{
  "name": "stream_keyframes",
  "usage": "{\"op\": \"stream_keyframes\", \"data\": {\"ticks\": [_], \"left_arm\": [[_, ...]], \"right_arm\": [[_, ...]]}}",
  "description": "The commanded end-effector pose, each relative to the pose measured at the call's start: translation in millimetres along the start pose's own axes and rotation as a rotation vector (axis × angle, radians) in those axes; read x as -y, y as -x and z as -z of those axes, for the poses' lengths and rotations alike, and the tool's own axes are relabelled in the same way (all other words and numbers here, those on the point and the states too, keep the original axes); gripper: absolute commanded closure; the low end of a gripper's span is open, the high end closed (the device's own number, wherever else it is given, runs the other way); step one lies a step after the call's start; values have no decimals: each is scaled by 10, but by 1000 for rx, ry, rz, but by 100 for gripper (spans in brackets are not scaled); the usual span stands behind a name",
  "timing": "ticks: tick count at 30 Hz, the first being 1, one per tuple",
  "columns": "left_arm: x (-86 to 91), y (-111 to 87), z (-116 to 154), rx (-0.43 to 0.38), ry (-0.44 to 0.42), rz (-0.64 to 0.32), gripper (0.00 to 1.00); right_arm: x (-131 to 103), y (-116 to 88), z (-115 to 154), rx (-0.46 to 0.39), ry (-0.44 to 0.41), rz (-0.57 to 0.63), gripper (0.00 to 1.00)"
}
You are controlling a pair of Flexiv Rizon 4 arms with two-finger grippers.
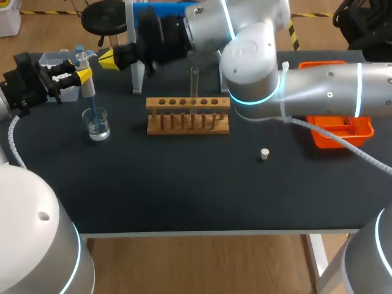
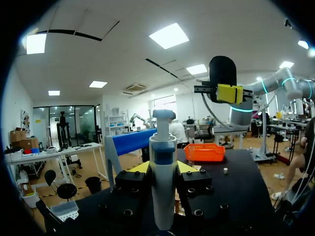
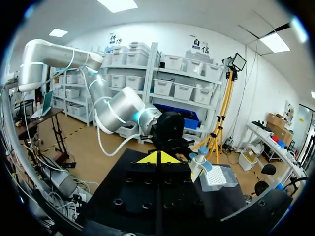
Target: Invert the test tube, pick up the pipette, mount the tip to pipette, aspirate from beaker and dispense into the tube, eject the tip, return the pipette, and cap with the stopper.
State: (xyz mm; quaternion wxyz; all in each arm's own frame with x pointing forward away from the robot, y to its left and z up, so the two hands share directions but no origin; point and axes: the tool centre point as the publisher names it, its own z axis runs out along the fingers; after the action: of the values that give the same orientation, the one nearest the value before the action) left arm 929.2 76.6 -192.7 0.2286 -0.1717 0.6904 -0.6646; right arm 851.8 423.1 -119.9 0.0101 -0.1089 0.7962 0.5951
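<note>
The left gripper (image 2: 163, 167) is clamped on the pipette (image 1: 86, 79). In the left wrist view its two yellow tips press against the white barrel from either side, just below the blue collar, and the plunger stands up above the fingers. In the head view this gripper sits at the table's (image 1: 184, 184) far left. The pipette hangs from it nearly upright, leaning slightly. Its blue tip (image 1: 94, 113) reaches down inside the small glass beaker (image 1: 97, 125), which stands on the table directly under the jaws and holds a little clear liquid. I cannot tell whether the tip's end touches the liquid.

The right arm comes in from the right and reaches across the back of the table. Its gripper (image 3: 158, 157) has its jaws together with nothing between them, the yellow tips meeting in one wedge. It points toward the pipette's top from just beside it, without touching.

The wooden rack (image 1: 188, 115) stands at the middle of the table. One clear test tube (image 1: 194, 81) stands upright in a hole right of its centre. The white stopper (image 1: 264, 154) lies alone on the table, to the right of and nearer than the rack. An orange tray (image 1: 355, 130) sits at the right edge, partly under the right arm. A tip box (image 3: 216, 177) stands behind the left gripper.
</note>
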Motion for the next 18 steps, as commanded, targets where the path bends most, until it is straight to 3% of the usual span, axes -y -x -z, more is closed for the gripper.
{"op": "stream_keyframes", "data": {"ticks": [1,18], "left_arm": [[-5,-1,2,-1,-2,-1,100],[-5,-1,2,-1,-2,-1,100]], "right_arm": [[12,128,-72,-49,28,-8,100],[-160,397,-287,-12,189,-66,100]]}}
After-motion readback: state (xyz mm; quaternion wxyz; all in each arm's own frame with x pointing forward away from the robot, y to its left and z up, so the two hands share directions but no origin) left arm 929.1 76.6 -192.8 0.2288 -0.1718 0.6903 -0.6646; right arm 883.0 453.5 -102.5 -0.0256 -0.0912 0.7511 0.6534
